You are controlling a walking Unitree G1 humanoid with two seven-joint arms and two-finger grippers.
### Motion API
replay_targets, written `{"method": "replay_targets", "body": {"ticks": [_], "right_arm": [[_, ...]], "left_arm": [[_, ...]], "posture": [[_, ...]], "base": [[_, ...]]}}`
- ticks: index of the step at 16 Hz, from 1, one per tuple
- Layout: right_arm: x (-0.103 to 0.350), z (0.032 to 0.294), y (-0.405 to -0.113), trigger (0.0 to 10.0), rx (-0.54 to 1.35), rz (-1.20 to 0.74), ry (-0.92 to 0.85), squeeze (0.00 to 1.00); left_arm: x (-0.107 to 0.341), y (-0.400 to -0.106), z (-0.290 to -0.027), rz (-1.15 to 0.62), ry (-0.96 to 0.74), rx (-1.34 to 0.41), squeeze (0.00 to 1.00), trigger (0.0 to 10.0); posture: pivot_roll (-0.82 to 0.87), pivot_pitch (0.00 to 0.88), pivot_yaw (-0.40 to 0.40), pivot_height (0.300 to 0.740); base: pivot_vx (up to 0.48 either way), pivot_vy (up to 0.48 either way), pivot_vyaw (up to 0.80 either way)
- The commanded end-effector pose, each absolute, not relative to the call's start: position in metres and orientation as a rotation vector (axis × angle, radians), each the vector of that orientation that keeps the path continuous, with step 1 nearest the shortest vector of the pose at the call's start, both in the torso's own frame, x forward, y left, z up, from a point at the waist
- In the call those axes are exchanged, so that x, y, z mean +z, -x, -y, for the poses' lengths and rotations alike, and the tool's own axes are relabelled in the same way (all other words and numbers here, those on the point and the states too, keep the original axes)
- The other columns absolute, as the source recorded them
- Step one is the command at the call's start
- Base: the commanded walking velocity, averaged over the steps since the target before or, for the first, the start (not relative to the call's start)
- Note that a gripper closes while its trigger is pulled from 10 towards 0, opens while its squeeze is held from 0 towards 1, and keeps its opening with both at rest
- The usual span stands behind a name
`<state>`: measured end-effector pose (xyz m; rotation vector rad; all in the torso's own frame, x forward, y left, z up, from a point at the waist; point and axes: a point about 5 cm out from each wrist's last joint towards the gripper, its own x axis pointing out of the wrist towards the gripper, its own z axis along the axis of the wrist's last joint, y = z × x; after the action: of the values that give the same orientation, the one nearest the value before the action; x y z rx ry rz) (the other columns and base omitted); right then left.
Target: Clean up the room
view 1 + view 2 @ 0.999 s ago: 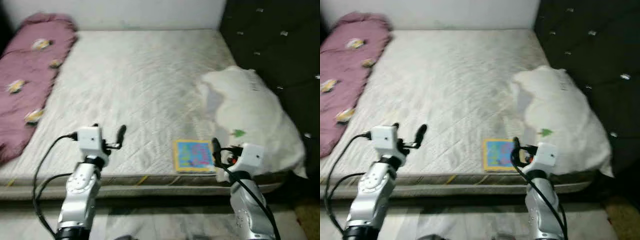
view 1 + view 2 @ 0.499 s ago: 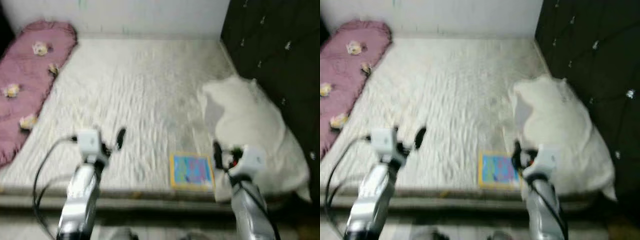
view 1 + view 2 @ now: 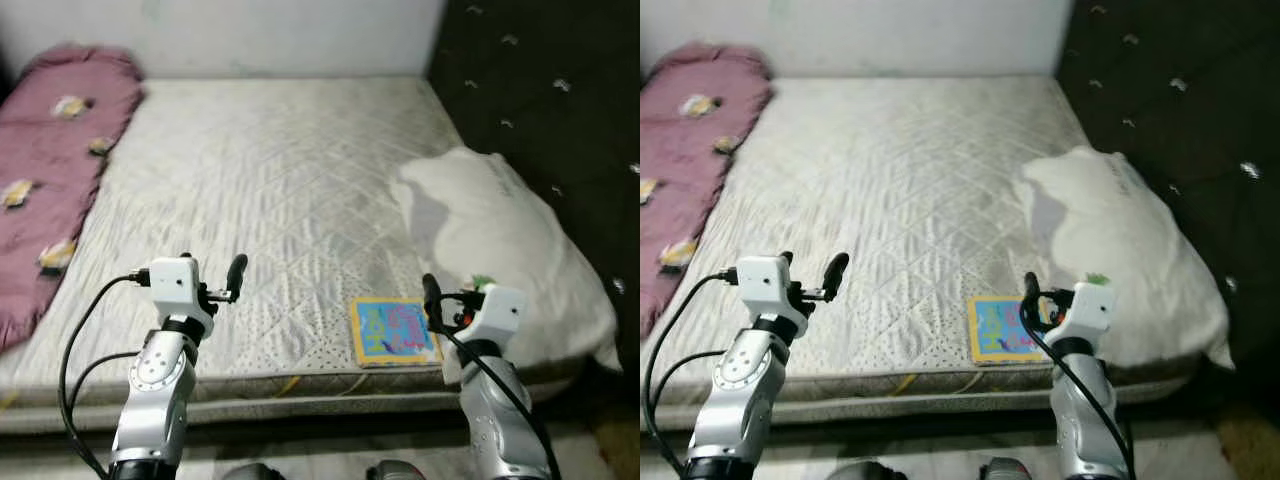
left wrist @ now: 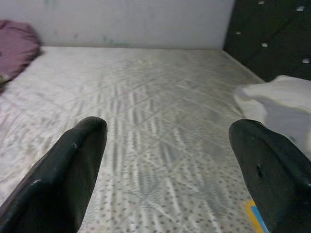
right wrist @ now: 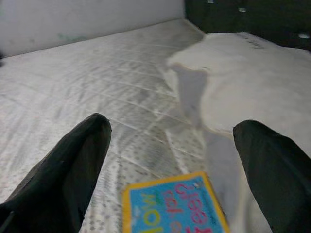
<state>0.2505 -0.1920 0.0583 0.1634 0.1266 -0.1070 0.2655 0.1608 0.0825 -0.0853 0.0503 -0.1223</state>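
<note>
Mattress (image 3: 270, 190): a wide, pale grey-white slab with a quilted surface stitched in diamonds and a finely dotted band toward its near edge; bare of sheets, it runs from the light wall at the far end to the robot's feet.
Headboard (image 3: 540, 90): black, padded and button-tufted, with small shiny studs, standing along the mattress's right side.
Blanket (image 3: 50, 170): mauve-pink, soft and rumpled, dotted with small yellow and white flower shapes; it lies as a long roll along the mattress's left edge.
Pillow (image 3: 500, 250): white, plump and creased, slumped on the right part of the mattress against the headboard, its near corner hanging past the mattress edge.
Book (image 3: 392, 331): flat, thin and rectangular, with a yellow border and a bright blue cover bearing pink and yellow letters; it lies near the mattress's front edge, just beside the pillow's near left side.
Left gripper (image 4: 165, 160): two long black fingers spread wide with nothing between them, held above the dotted front strip of the mattress, well left of the book.
Right gripper (image 5: 170, 160): black fingers likewise parted wide and empty, poised by the book's right edge with the pillow close on its right.
</note>
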Motion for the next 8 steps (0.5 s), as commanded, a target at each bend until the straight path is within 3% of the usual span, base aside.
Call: {"method": "replay_targets", "body": {"ticks": [1,8], "right_arm": [[0.0562,0.1978,-0.2512,10.0,-0.114,-0.14,-0.156,0.0],[0.0536,0.1958,-0.249,10.0,-0.104,-0.155,-0.154,0.0]], "left_arm": [[0.08,-0.2643,-0.1572,-0.067,0.093,-0.13,0.0,10.0],[0.0785,-0.2644,-0.1525,-0.072,0.108,-0.136,0.0,10.0]], "posture": [[-0.05,0.054,0.036,0.74],[-0.06,0.053,0.031,0.74]], "base": [[0.0,0.48,0.0],[0.0,0.48,0.0]]}}
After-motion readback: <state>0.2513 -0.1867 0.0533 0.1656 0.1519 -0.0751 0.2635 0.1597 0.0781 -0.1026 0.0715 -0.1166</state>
